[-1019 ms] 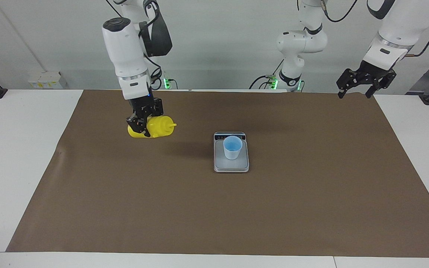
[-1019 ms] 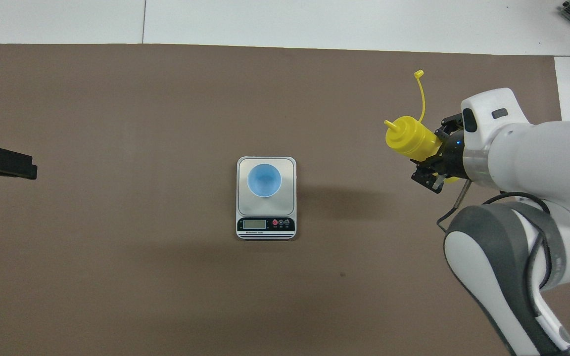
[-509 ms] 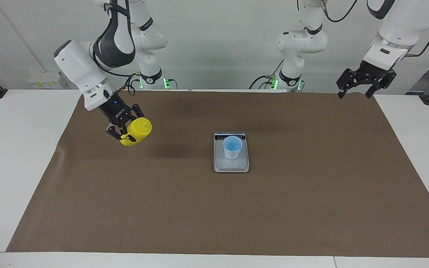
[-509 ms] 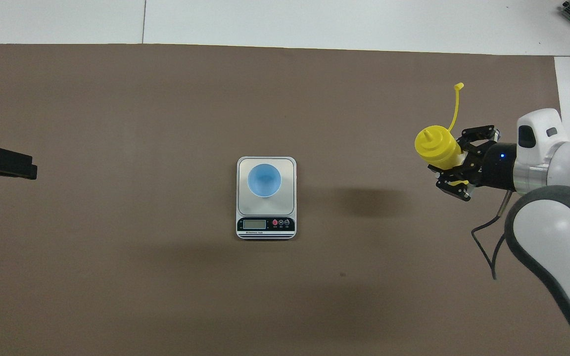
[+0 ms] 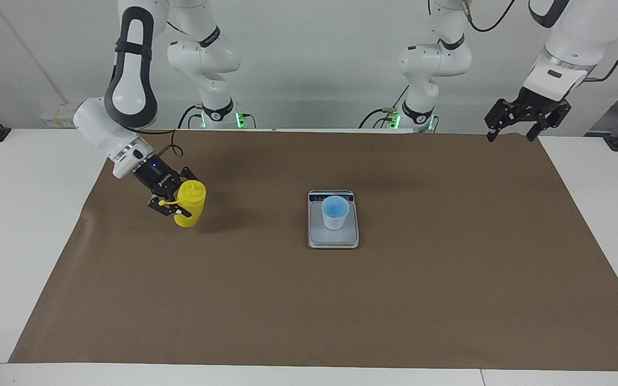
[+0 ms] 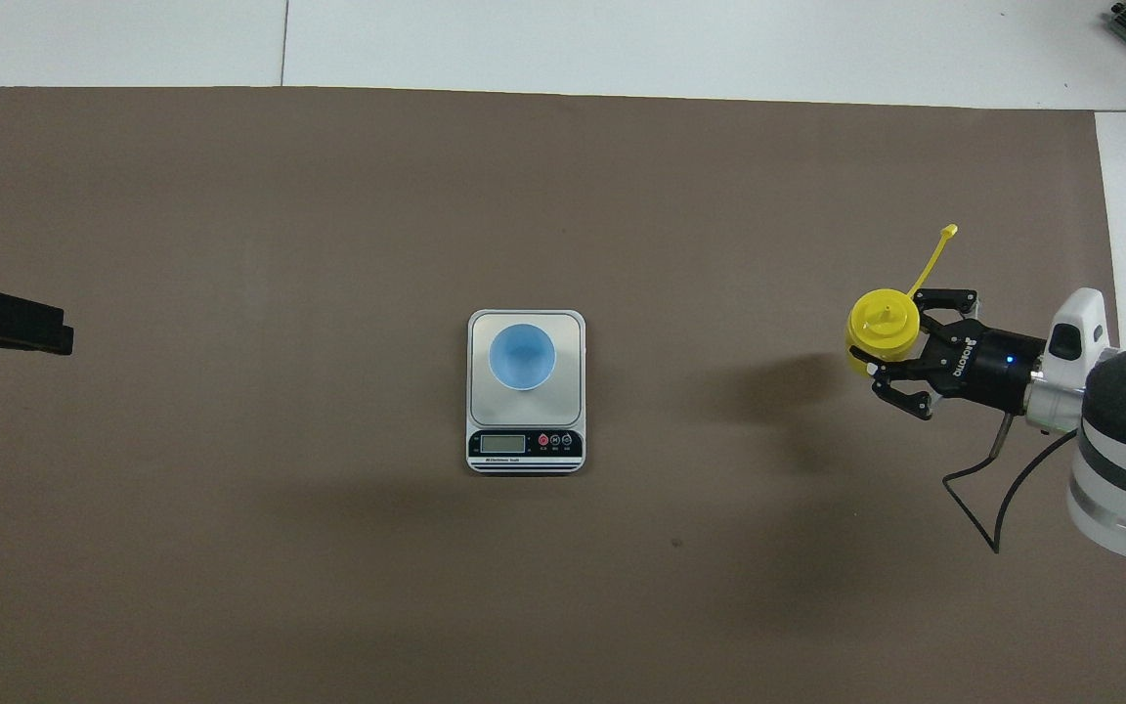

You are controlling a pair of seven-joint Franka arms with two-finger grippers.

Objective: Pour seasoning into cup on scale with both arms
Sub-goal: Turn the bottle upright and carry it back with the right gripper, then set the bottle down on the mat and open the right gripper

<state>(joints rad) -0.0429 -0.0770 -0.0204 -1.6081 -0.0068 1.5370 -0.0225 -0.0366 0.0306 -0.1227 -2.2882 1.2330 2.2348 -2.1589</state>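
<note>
The right gripper point(image 5: 176, 205) is clamped on the yellow plastic squeeze bottle point(image 5: 189, 204) with its conical nozzle — the bottle stands upright, its base held well above the brown mat point(image 5: 309, 300) toward the right arm's end of the tabletop point(image 5: 19, 225). From overhead the bottle point(image 6: 883, 328) is seen end-on, nozzle pointing up, and its thin tethered yellow cap point(image 6: 948, 232) sticks out on its strap, away from the robots. The right gripper point(image 6: 900, 354) reaches in from the side, its fingers closed on the bottle's body.

Near the middle of the mat sits the flat rectangular kitchen scale point(image 5: 333, 240) with a grey plate and silver rim, its dark display strip on the edge nearer the robots. The small light-blue tapered plastic cup point(image 5: 335, 212) stands upright on the plate, well apart from the bottle.

The left gripper point(image 5: 513, 130) waits in the air over the mat's side edge at the left arm's end — its fingers spread wide, holding nothing.
</note>
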